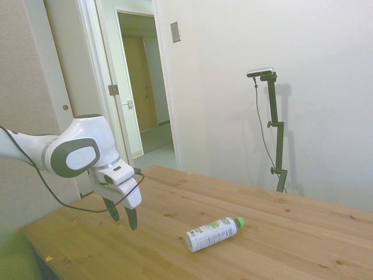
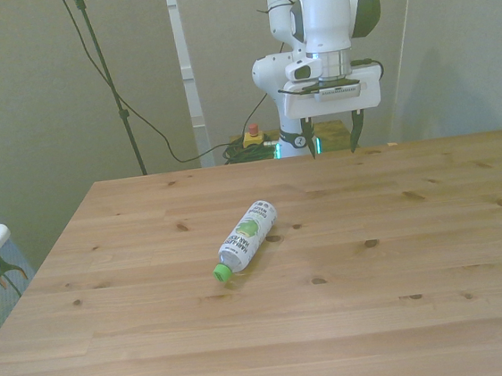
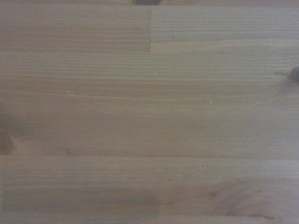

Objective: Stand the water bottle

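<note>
The task looks to be at its very start: the reach for the bottle is not yet made. The small slim plastic water bottle point(image 2: 247, 240) with its bright green cap point(image 2: 221, 273) and white label printed in green and dark lies flat on its side on the pale wooden plank tabletop point(image 2: 402, 262), near the middle of the surface. In the front view its cap points toward the near edge and slightly to the front view's left, its base toward the far edge.

The white arm's two-finger pincer point(image 2: 329, 139) hangs above the far part of the tabletop, toward the front view's right of the bottle and well apart from it. Its dark fingers point(image 1: 132, 219) point downward and stand spread, released, with nothing between them. The wrist view shows only bare wood grain, so the bottle is not under the pincer.

The next move, as I judge it, calls for carrying the pincer over to the bottle, turning it so the jaws straddle the slim body across its width, and lowering around it. After that the bottle must be tipped onto its base, cap upward.

Count: one bottle, one cap, one arm, one pincer, one tabletop.
</note>
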